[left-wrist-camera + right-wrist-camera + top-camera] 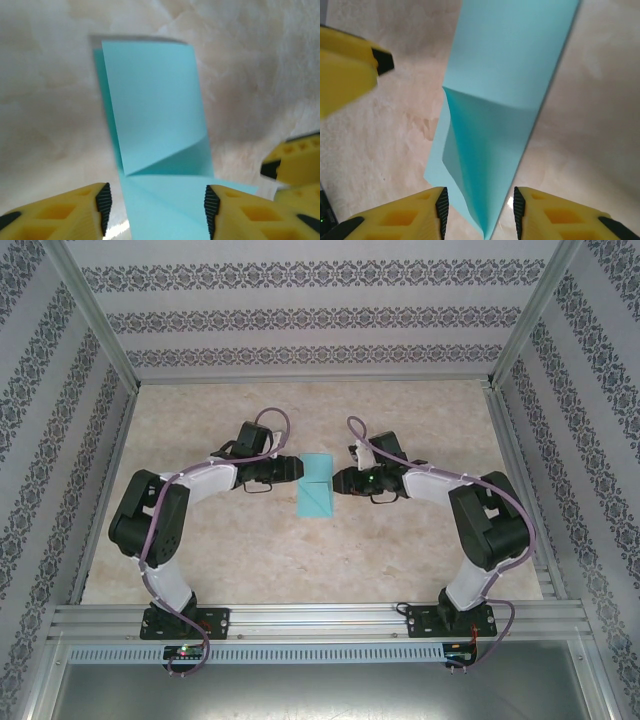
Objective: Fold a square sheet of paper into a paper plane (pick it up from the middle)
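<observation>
Although one doubled layer and a diagonal crease are noted in the thin teal-blue square sheet of paper, laid flat on the beige marbled table between the arms, no dart is formed; most folds are judged outstanding. The left gripper is spread, paper between its jaws, nothing pinched. The right gripper is likewise parted about the paper's tip.

The sheet of paper between the pads of the left gripper is thin matt teal paper, smooth, crisp creases, zero shine. Fingers look like matt yellow moulded plastic, pads black and ribbed, rubbery-looking. Table under the right gripper is mottled beige, a bit glossy right by its fingertips. Frame rails back behind both grippers: bare brushed metal.
</observation>
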### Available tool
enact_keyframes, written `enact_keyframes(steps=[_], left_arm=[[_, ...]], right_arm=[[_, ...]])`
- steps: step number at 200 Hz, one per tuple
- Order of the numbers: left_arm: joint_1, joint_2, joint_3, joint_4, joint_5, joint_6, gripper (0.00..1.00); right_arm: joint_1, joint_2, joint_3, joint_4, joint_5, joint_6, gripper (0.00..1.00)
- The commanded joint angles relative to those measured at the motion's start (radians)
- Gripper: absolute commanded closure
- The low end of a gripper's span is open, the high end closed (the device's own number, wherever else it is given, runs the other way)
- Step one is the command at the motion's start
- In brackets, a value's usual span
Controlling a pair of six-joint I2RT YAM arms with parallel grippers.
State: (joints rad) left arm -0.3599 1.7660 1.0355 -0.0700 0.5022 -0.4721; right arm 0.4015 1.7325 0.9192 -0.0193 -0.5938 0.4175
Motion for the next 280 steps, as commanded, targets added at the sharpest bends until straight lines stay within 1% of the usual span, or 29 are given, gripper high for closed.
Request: enact_keyframes(steps=[1, 22, 45, 75, 96, 103, 126, 146, 161, 195, 227, 254, 280], left_arm=[[-0.007, -0.043, -0.015, -0.031, 0.045, -0.002, 0.4], [-0.007, -0.058, -0.032, -0.037, 0.041, 0.001, 0.38], [-0.007, -0.069, -0.043, -0.037, 0.048, -0.002, 0.35], [-0.006, -0.102, -0.071, -0.02, 0.07, -0.013, 0.28], [-0.006, -0.126, -0.086, -0.021, 0.094, -0.017, 0.25], [-0.006, -0.135, -0.094, -0.019, 0.099, -0.023, 0.19], [-0.005, -0.162, -0.126, -0.008, 0.111, -0.039, 0.18], [-0.004, -0.175, -0.149, -0.002, 0.122, -0.044, 0.18], [-0.004, -0.183, -0.166, 0.015, 0.133, -0.057, 0.17], [-0.002, -0.233, -0.203, 0.031, 0.119, -0.066, 0.17], [-0.001, -0.301, -0.236, 0.038, 0.091, -0.087, 0.17], [0.0, -0.345, -0.271, 0.067, 0.08, -0.119, 0.17], [0.003, -0.376, -0.285, 0.079, 0.069, -0.147, 0.17]], right_arm=[[0.004, 0.035, 0.037, -0.003, -0.049, -0.059, 0.57], [0.024, 0.035, 0.042, 0.018, -0.059, -0.078, 0.54], [0.048, 0.071, 0.086, -0.047, -0.022, -0.121, 0.52], [0.065, 0.115, 0.124, -0.062, -0.022, -0.138, 0.55], [0.076, 0.151, 0.151, -0.079, -0.021, -0.151, 0.58], [0.082, 0.16, 0.158, -0.083, -0.024, -0.153, 0.59], [0.1, 0.187, 0.186, -0.102, -0.026, -0.164, 0.65], [0.1, 0.201, 0.192, -0.092, -0.044, -0.151, 0.74], [0.1, 0.203, 0.199, -0.094, -0.051, -0.151, 0.83], [0.087, 0.161, 0.188, -0.069, -0.099, -0.131, 0.95], [0.071, 0.101, 0.158, -0.007, -0.178, -0.07, 0.99], [0.059, 0.053, 0.128, 0.073, -0.239, 0.002, 1.0], [0.056, 0.015, 0.122, 0.091, -0.262, 0.036, 1.0]])
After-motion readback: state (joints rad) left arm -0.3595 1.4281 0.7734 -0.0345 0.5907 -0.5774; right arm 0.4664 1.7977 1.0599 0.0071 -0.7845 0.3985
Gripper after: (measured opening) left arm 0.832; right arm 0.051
